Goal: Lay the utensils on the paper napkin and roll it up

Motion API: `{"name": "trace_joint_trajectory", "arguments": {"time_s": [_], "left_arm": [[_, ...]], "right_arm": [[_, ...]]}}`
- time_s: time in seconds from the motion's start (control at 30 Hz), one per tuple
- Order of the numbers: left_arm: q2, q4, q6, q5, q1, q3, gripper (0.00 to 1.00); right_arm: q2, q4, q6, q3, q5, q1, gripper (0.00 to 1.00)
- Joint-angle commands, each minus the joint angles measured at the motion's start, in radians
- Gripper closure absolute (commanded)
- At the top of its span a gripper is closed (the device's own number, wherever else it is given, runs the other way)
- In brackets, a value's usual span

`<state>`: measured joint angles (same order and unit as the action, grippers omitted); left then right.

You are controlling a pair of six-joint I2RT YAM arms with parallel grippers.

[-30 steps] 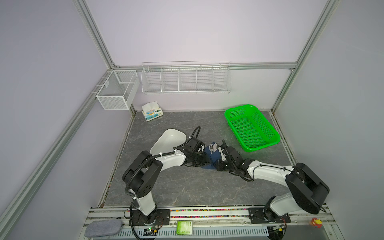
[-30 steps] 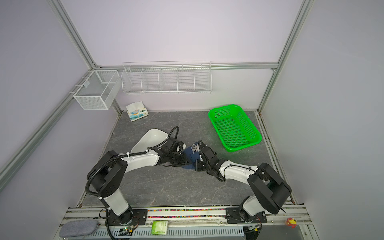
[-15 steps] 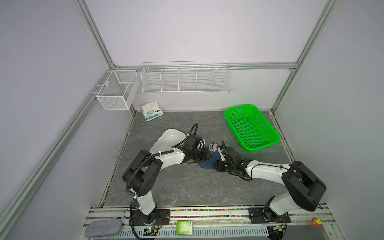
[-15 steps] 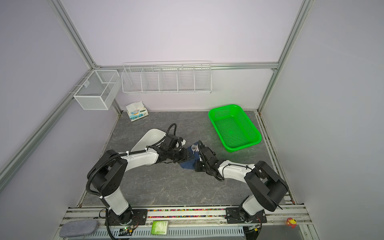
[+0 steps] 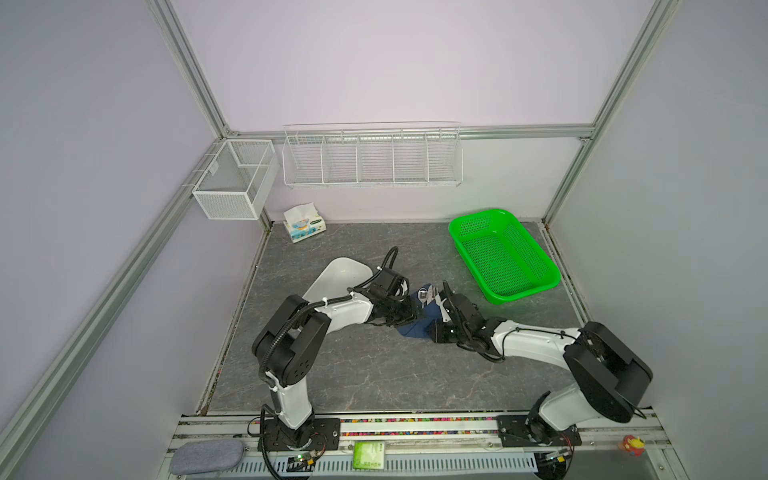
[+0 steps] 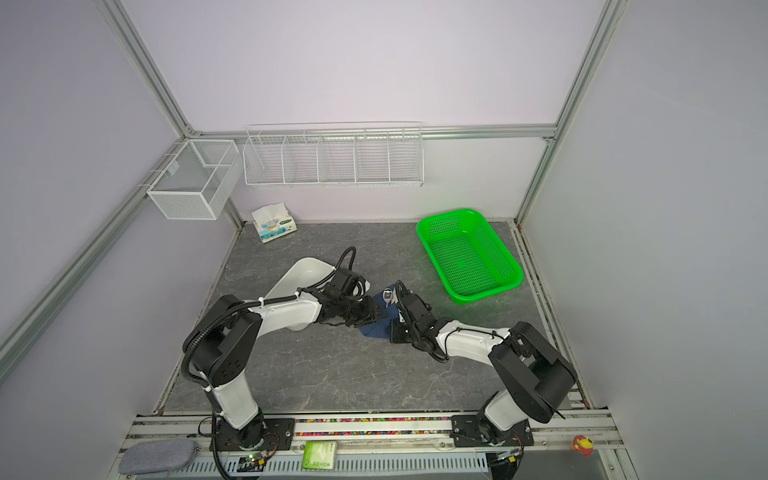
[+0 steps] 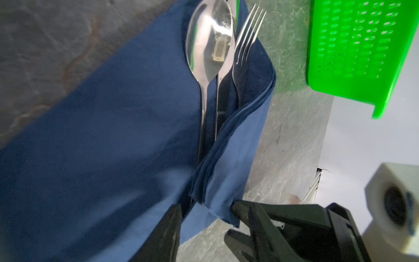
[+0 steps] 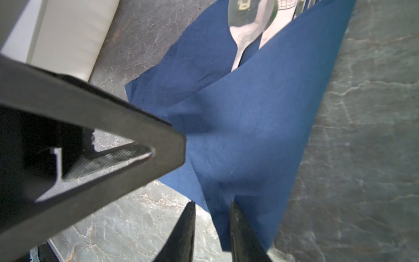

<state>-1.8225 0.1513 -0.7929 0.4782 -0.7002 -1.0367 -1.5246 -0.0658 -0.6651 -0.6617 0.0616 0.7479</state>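
Napkin (image 7: 102,136) is limp and tear-prone; spoon (image 7: 208,40) and fork (image 7: 246,43) look slick inside its fold. Pinch the fold's near edge. Left hand (image 5: 410,314) released; right hand (image 8: 212,203) grip unclear.

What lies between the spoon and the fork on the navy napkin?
The knife lies between the spoon and the fork, its lower part tucked under a fold of the napkin. The left wrist view shows this best.

Utensils (image 5: 428,293) on napkin (image 5: 411,330), basket (image 5: 503,257) to its right
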Motion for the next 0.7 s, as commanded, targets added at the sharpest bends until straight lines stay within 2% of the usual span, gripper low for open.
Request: {"name": "trace_joint_trajectory", "arguments": {"time_s": [0.0,0.13,0.33,0.67], "left_arm": [[-0.033,-0.002,-0.006,-0.003,0.007,-0.035,0.53],[-0.066,-0.008,-0.011,0.007,0.013,-0.058,0.56],[-0.093,-0.043,-0.026,0.032,0.018,-0.065,0.67],[-0.079,-0.102,-0.014,0.036,0.023,-0.028,0.97]], "right_arm": [[-0.011,-0.015,0.000,0.015,0.006,0.007,0.71],[-0.011,-0.015,0.001,0.016,0.008,0.006,0.71],[-0.005,-0.012,0.003,0.017,0.006,0.006,0.71],[0.016,-0.030,-0.013,0.017,0.037,0.006,0.68]]}}
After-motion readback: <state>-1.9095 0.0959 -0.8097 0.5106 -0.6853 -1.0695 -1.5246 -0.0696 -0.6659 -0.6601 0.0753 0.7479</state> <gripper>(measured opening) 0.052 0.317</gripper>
